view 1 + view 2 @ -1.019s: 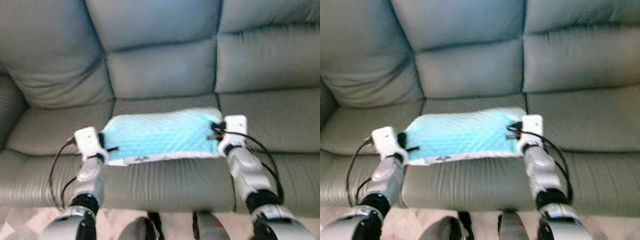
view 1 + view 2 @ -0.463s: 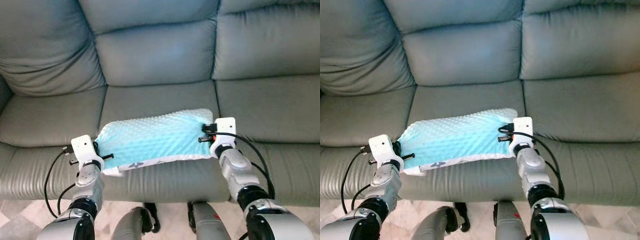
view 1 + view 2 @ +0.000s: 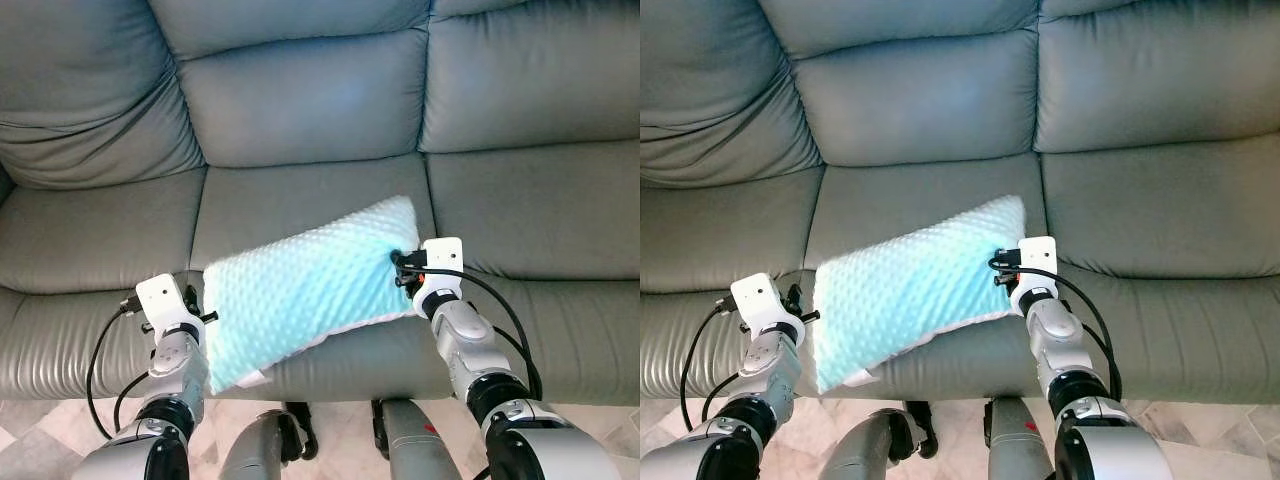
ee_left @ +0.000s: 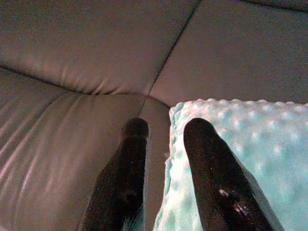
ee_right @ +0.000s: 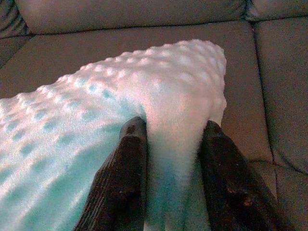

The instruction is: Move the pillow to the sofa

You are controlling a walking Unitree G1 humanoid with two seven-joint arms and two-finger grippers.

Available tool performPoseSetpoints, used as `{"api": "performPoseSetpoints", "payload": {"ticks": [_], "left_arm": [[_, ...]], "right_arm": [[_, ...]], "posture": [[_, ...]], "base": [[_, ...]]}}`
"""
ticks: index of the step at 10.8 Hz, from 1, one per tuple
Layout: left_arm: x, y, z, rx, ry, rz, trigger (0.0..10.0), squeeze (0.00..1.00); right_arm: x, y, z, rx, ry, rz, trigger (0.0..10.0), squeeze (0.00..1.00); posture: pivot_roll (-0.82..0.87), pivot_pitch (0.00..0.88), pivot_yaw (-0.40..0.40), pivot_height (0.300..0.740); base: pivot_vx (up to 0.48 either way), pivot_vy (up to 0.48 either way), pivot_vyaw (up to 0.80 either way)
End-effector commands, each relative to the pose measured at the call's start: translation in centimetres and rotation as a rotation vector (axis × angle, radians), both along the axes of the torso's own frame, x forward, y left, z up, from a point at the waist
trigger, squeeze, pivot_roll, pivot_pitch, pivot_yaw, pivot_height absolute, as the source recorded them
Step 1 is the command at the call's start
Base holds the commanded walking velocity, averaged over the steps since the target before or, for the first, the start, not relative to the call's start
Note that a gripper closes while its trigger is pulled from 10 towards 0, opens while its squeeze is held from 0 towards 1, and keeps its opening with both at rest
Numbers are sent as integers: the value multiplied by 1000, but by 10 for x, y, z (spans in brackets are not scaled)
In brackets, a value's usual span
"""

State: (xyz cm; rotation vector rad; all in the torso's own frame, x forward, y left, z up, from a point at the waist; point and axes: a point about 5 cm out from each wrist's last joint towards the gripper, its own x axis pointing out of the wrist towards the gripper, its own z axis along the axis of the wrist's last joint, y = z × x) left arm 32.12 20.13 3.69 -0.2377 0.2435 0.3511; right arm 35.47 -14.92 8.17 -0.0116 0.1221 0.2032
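Note:
A light blue dotted pillow (image 3: pixel 305 290) hangs tilted over the front of the grey sofa's middle seat cushion (image 3: pixel 300 200). Its right end is raised, and its near left corner droops past the seat's front edge. My right gripper (image 3: pixel 400 268) is shut on the pillow's right end; in the right wrist view the fabric (image 5: pixel 120 91) bulges between the two black fingers (image 5: pixel 132 159). My left gripper (image 3: pixel 208 316) is at the pillow's left edge. In the left wrist view that edge (image 4: pixel 250 144) runs between its closely set fingers (image 4: pixel 125 173).
The sofa's left seat cushion (image 3: pixel 90 240) and right seat cushion (image 3: pixel 540 210) flank the middle one, with back cushions (image 3: pixel 300 90) behind. Pale tiled floor (image 3: pixel 25 440) shows below the seat front, where my own legs (image 3: pixel 270 450) stand close to the sofa.
The pillow has tipped from lying flat to a slant: its right end came down a little and its near left corner dropped below the seat front. Only the right gripper still holds its end.

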Motion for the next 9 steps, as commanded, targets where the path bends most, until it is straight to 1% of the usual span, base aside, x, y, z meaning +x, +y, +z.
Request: {"api": "performPoseSetpoints", "payload": {"ticks": [1, 2, 3, 5, 6, 7, 9], "left_arm": [[-15, 2, -17, -8, 56, 15, 10000, 1000], [-17, 1, -20, -15, 63, 17, 10000, 1000], [-21, -1, -24, -20, 71, 6, 10000, 1000], [-25, 5, -27, -26, 74, 10, 10000, 1000], [-27, 8, -27, -37, 66, 7, 10000, 1000], [-29, 8, -29, -32, 67, 2, 10000, 1000], [-34, 12, -32, -36, 67, -14, 10000, 1000]], "right_arm": [[-9, 3, -15, -6, 46, 15, 10000, 1000], [-10, 2, -17, -13, 54, 11, 10000, 1000], [-12, 4, -20, -16, 61, 26, 10000, 1000], [-15, 9, -21, -28, 59, 73, 10000, 1000], [-19, 10, -24, -62, 59, 101, 10000, 1000], [-22, 6, -29, -23, 96, 78, 10000, 1000], [-30, 3, -31, -45, 81, 102, 10000, 1000]], "posture": [[-296, 418, 155, 740], [-295, 415, 153, 740], [-292, 410, 151, 740], [-287, 400, 149, 740], [-286, 391, 148, 740], [-287, 381, 147, 740], [-284, 366, 146, 740]], "base": [[0, 0, 0], [0, 0, 0], [0, 0, 0], [0, 0, 0], [0, 0, 0], [0, 0, 0], [0, 0, 0]]}}
